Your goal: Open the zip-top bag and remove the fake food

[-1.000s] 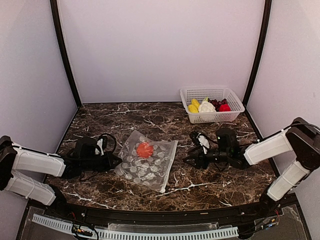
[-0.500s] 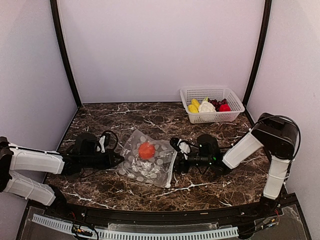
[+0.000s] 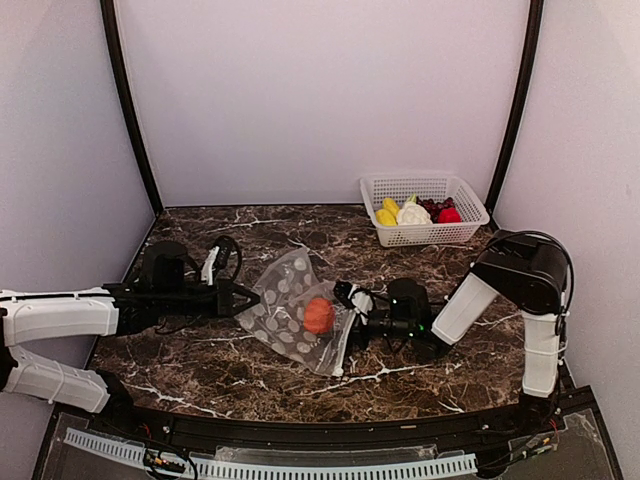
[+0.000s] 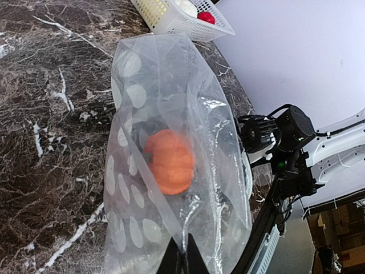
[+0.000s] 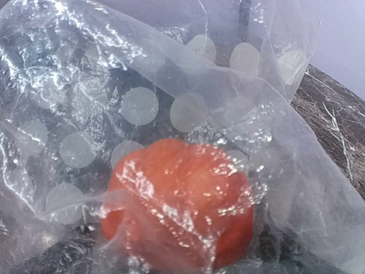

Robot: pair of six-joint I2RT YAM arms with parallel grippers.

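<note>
The zip-top bag (image 3: 290, 305) is clear with pale dots. Its left edge is lifted off the marble table and its right side rests on the table. My left gripper (image 3: 244, 298) is shut on that left edge; in the left wrist view the fingertips (image 4: 182, 264) pinch the plastic (image 4: 171, 114). One orange fake food piece (image 3: 319, 314) lies inside, low on the right side. My right gripper (image 3: 345, 318) is at the bag's right edge. In the right wrist view the bag (image 5: 171, 103) and the orange piece (image 5: 177, 205) fill the frame and hide the fingers.
A white lattice basket (image 3: 460, 232) stands at the back right, holding yellow, white, purple and red toy foods. It shows in the left wrist view (image 4: 171, 20) too. Side walls close in the table on the left and right.
My left gripper has taken the bag's left edge and lifted it. The orange piece slid right inside the bag. My right arm has moved left up against the bag's right edge.
</note>
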